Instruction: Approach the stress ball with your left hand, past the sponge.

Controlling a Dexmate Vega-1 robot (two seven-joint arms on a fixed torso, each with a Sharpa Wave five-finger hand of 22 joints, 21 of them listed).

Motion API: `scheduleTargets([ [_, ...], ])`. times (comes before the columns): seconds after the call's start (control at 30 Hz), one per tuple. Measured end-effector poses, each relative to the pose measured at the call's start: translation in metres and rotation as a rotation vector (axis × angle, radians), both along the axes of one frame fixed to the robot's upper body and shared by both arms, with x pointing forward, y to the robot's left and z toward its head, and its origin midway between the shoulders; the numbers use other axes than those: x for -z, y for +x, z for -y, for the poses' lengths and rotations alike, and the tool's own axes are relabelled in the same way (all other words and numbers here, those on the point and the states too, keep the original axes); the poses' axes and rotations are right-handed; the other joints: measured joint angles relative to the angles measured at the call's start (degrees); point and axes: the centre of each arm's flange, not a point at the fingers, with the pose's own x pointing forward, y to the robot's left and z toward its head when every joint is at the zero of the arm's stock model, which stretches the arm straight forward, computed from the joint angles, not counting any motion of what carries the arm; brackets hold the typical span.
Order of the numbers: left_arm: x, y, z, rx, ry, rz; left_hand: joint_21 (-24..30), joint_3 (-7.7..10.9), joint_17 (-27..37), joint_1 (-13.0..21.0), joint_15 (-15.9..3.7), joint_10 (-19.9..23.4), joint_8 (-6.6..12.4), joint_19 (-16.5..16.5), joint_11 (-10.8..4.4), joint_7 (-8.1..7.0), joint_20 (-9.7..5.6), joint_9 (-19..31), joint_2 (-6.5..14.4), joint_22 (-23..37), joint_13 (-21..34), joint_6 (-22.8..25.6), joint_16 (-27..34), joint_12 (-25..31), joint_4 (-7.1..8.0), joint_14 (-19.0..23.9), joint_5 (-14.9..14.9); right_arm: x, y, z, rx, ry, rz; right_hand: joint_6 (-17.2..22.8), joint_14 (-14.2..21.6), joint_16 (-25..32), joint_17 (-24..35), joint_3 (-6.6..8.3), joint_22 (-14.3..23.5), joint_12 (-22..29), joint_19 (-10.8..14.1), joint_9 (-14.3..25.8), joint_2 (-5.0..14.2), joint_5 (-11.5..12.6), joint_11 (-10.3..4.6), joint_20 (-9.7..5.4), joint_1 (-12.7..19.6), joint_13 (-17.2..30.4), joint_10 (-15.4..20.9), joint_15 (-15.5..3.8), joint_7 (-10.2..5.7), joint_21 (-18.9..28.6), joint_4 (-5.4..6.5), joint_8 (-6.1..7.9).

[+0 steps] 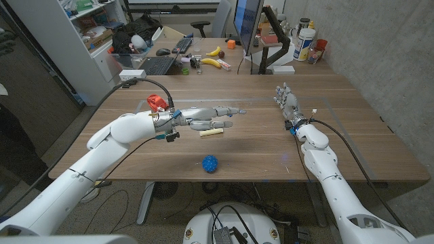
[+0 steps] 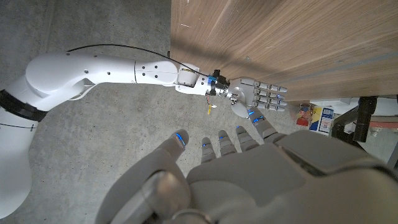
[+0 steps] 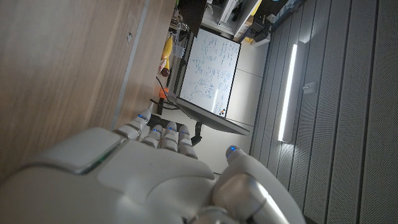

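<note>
The left hand [image 1: 211, 116] hangs over the middle of the tabletop [image 1: 352, 129] in the head view, fingers stretched out toward picture right and spread a little, holding nothing. Just below its fingers in the frame lies a pale yellow sponge [image 1: 211, 132], a small bar, well beneath the raised hand; they do not touch. The stress ball [image 1: 210, 163], blue and dotted, sits lower in the frame, near the tabletop's front edge and clear of the hand. So the reach looks only partly done: the hand is well above the sponge and, I judge, has yet to pass it and come down toward the ball. The right hand [image 1: 288, 103] stands at centre right, fingers up and apart, empty.
</note>
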Motion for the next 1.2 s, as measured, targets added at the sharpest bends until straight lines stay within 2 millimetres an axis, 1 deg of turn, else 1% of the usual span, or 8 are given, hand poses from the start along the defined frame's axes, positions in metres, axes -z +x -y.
scheduleTargets([
  [0.2, 0.002, 0.0, 0.0, -0.009, 0.014, -0.005, 0.0, 0.15, 0.0, 0.0, -0.08, -0.17, 0.0, 0.0, -0.17, -0.1, 0.0, 0.0, 0.0, 0.28, 0.0, -0.1, 0.0, 0.0, 0.15, -0.28, 0.0, 0.0, 0.0, 0.0, 0.0, 0.0, 0.001, 0.0, 0.0, 0.0, 0.0, 0.0, 0.0, 0.0, 0.0, 0.0, 0.0, 0.0, 0.0, 0.0, 0.0, 0.0, 0.0, 0.0, 0.0, 0.0, 0.0, 0.0],
  [0.3, 0.003, 0.0, 0.0, -0.015, 0.021, -0.009, 0.0, 0.15, 0.0, 0.0, -0.01, -0.48, 0.0, 0.0, 0.13, 0.1, 0.0, 0.0, 0.0, 0.28, 0.0, -0.3, 0.0, 0.0, 0.15, -0.35, 0.0, 0.0, 0.0, 0.0, 0.0, 0.0, 0.001, 0.0, 0.0, 0.0, 0.0, 0.0, 0.0, 0.0, 0.0, 0.0, 0.0, 0.0, 0.0, 0.0, 0.0, 0.0, 0.0, 0.0, 0.0, 0.0, 0.0, 0.0],
  [0.43, 0.005, 0.0, -0.001, -0.021, 0.03, -0.013, 0.0, 0.33, 0.0, 0.0, -0.01, -0.48, 0.0, 0.0, 0.13, 0.1, 0.0, 0.0, 0.0, 0.28, 0.0, -0.3, 0.0, 0.0, 0.32, -0.34, 0.0, 0.0, 0.0, 0.0, 0.0, 0.0, 0.001, 0.0, 0.0, 0.0, 0.0, 0.0, 0.0, 0.0, 0.0, 0.0, 0.0, 0.0, 0.0, 0.0, 0.0, 0.0, 0.0, 0.0, 0.0, 0.0, 0.0, 0.0],
  [0.5, 0.006, 0.0, -0.001, -0.024, 0.036, -0.015, 0.0, 0.38, -0.01, 0.0, -0.22, -0.48, 0.0, -0.31, 0.13, 0.1, 0.31, 0.0, 0.0, 0.28, 0.0, -0.3, 0.0, 0.0, 0.38, -0.56, 0.0, 0.001, 0.0, 0.0, 0.0, 0.0, 0.0, 0.0, 0.0, 0.0, 0.0, 0.0, 0.0, 0.0, 0.0, 0.0, 0.0, 0.0, 0.0, 0.0, 0.0, 0.0, 0.0, 0.0, 0.0, 0.0, 0.0, 0.0],
  [1.07, 0.012, -0.002, -0.002, -0.062, 0.08, -0.032, 0.0, 0.56, 0.27, 0.0, -0.01, -1.07, 0.0, -0.31, 0.13, -0.11, 0.3, -0.01, 0.0, 0.27, -0.01, -0.51, 0.0, 0.0, 0.56, -0.93, 0.0, 0.002, -0.001, 0.0, -0.003, -0.001, -0.001, 0.0, 0.0, 0.0, 0.0, 0.0, 0.0, 0.0, 0.0, 0.0, 0.0, 0.0, 0.0, 0.0, 0.0, 0.0, 0.0, 0.0, 0.0, 0.0, 0.0, 0.0],
  [1.2, 0.014, -0.002, -0.002, -0.07, 0.086, -0.036, 0.0, 0.56, 0.27, 0.0, -0.24, -1.07, 0.0, -0.31, 0.13, -0.11, 0.3, 0.0, 0.0, 0.27, -0.01, -0.51, 0.0, 0.0, 0.56, -1.16, 0.0, 0.003, -0.002, 0.0, -0.003, -0.002, 0.0, 0.0, 0.0, 0.0, 0.0, 0.0, 0.0, 0.0, 0.0, 0.0, 0.0, 0.0, 0.0, 0.0, 0.0, 0.0, 0.0, 0.0, 0.0, 0.0, 0.0, 0.0],
])
